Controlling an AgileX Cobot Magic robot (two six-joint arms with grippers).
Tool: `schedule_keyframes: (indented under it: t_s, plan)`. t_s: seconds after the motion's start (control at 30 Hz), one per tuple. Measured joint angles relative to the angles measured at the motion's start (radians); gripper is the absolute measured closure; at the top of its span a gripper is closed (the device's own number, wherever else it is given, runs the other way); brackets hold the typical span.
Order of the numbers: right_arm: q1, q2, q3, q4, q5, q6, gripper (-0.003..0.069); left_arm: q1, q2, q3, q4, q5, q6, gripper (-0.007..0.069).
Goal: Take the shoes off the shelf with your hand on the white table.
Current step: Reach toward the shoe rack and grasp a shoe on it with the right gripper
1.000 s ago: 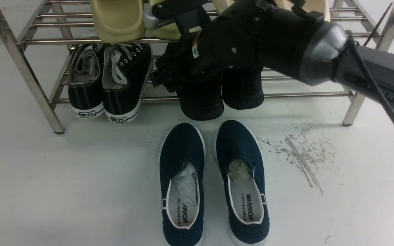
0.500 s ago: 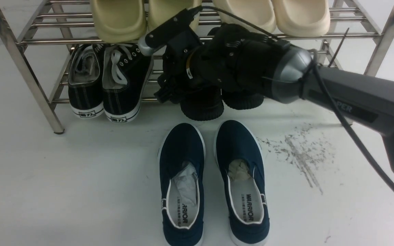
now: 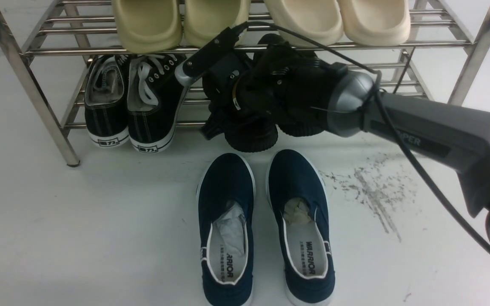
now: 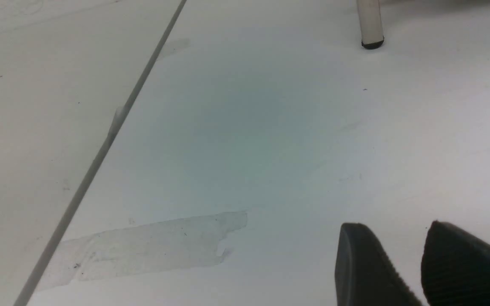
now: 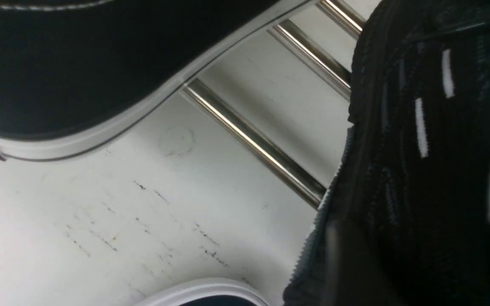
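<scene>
The shoes, two all-black knit sneakers point(image 3: 251, 138), stand on the lower tier of the steel shelf point(image 3: 41, 102) with their ribbed toes over the front bar. My right gripper point(image 3: 223, 123) reaches down onto the left one. One finger point(image 5: 343, 263) lies against its outer side. The knit wall with white dashes point(image 5: 419, 127) fills the space between the jaws, and white stuffing shows beyond it. The other finger is hidden in the dark. My left gripper point(image 4: 411, 238) hangs empty over the white table point(image 4: 228, 127), its fingers nearly meeting.
Black canvas sneakers with white laces point(image 3: 126, 106) stand on the same tier, left of the gripper. Navy slip-ons point(image 3: 266, 221) lie on the table in front of the shelf. Cream clogs point(image 3: 262, 21) fill the upper tier. Grey scuff marks point(image 3: 372, 187) lie front right. A shelf leg point(image 4: 370, 25) shows in the left wrist view.
My right arm has come down from the upper tier's height onto the black knit sneakers. The left sneaker's toe has shifted slightly forward. The other shoes have not moved.
</scene>
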Motion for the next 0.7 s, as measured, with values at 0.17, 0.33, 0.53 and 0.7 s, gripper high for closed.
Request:
schedule_keyframes:
  t_s: [0.17, 0.33, 0.53, 0.7]
  plan:
    - [0.001, -0.008, 0.000, -0.001, 0.020, 0.000, 0.0652, 0.000, 0.000, 0.000, 0.000, 0.000, 0.000, 0.0383]
    - [0.001, -0.040, 0.000, 0.005, 0.103, -0.001, 0.0652, 0.000, 0.000, 0.000, 0.000, 0.000, 0.000, 0.0383]
    - [0.001, -0.086, 0.000, 0.029, 0.187, -0.017, 0.0652, 0.000, 0.000, 0.000, 0.000, 0.000, 0.000, 0.0383]
    - [0.001, -0.110, 0.000, 0.095, 0.236, -0.079, 0.0652, 0.000, 0.000, 0.000, 0.000, 0.000, 0.000, 0.0383]
